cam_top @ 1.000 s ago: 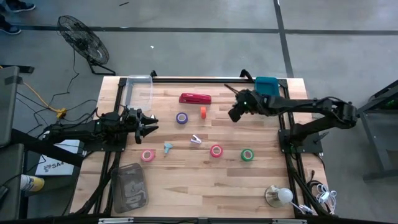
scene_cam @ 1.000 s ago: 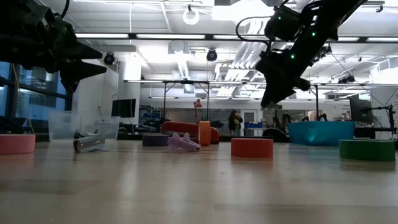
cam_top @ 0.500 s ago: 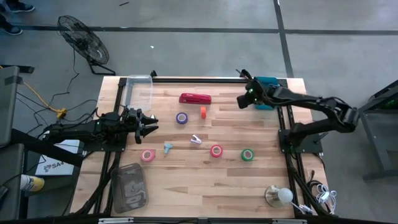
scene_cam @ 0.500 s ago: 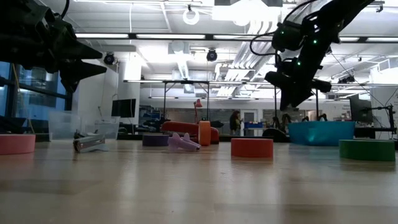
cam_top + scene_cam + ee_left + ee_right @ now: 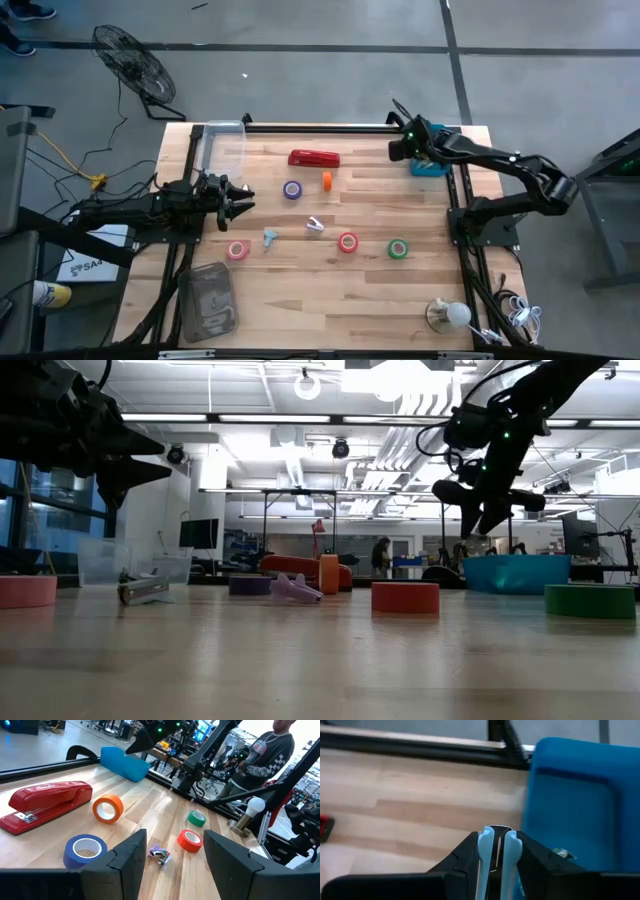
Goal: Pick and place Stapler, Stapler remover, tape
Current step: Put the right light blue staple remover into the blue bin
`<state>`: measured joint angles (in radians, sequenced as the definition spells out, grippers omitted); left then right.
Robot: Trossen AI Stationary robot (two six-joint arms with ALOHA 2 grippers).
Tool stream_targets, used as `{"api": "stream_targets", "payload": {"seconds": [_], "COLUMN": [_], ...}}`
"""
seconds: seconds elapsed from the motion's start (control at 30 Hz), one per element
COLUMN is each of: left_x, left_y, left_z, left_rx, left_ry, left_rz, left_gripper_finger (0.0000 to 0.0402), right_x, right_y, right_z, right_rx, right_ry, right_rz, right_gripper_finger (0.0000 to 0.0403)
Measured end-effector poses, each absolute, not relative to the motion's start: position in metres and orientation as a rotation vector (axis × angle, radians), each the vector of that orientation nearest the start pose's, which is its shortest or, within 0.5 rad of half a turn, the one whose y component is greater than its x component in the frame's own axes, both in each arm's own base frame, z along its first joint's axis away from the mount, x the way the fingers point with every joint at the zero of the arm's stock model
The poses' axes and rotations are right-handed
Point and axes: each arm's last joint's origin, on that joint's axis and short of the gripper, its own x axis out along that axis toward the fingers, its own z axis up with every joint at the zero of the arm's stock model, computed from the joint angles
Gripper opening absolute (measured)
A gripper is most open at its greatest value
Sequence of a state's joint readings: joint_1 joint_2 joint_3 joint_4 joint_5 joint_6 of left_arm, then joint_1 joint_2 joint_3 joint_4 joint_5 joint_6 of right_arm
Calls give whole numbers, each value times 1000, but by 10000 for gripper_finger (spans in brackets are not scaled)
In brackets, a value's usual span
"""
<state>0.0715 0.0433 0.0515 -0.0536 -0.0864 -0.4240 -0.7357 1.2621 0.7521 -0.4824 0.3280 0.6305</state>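
Note:
The red stapler (image 5: 314, 158) lies flat near the table's far edge, also clear in the left wrist view (image 5: 45, 805). Tape rolls lie on the wood: purple (image 5: 292, 190), pink (image 5: 237, 249), red (image 5: 347, 242), green (image 5: 398, 248); an orange roll (image 5: 327, 181) stands on edge. Two small staple removers (image 5: 270, 237) (image 5: 315, 225) lie mid-table. My right gripper (image 5: 400, 142) hangs above the far right corner beside the blue bin (image 5: 432, 160), shut on a pale blue staple remover (image 5: 495, 847). My left gripper (image 5: 243, 200) hovers open at the left side. My right gripper pinches the pale blue staple remover between its two dark fingers (image 5: 465, 855). The remover's two pale halves (image 5: 486, 842) stand close together in the gap. The fingers point down from above (image 5: 482, 520), and the remover is lifted clear of the table, just beside the bin's wall.
A clear box (image 5: 222, 145) stands at the far left corner and a clear tray (image 5: 208, 300) lies at the near left. A lamp (image 5: 450, 313) sits at the near right corner. A small pale piece (image 5: 562, 852) lies in the blue bin. A person (image 5: 260, 760) stands beyond the table.
My right gripper has travelled from above the table's middle toward the far right corner and now hangs at the blue bin's edge. It has stayed shut. The left arm and the things on the table have kept still.

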Motion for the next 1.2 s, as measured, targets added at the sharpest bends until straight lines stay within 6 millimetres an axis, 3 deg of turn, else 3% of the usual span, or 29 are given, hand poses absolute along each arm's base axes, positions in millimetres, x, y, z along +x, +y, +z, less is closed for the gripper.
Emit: {"api": "stream_targets", "payload": {"seconds": [0.67, 1.2], "left_x": [97, 97], "left_y": [9, 9], "left_z": [173, 172], "left_rx": [-422, -423], "left_ry": [11, 12], "left_rz": [165, 165], "left_gripper_finger": [195, 195], "right_x": [133, 122], "right_y": [-181, -190], "right_z": [203, 198], "right_rx": [906, 959], "right_ry": [611, 557], "right_rz": [-1610, -1732], "right_gripper_finger": [95, 96]}}
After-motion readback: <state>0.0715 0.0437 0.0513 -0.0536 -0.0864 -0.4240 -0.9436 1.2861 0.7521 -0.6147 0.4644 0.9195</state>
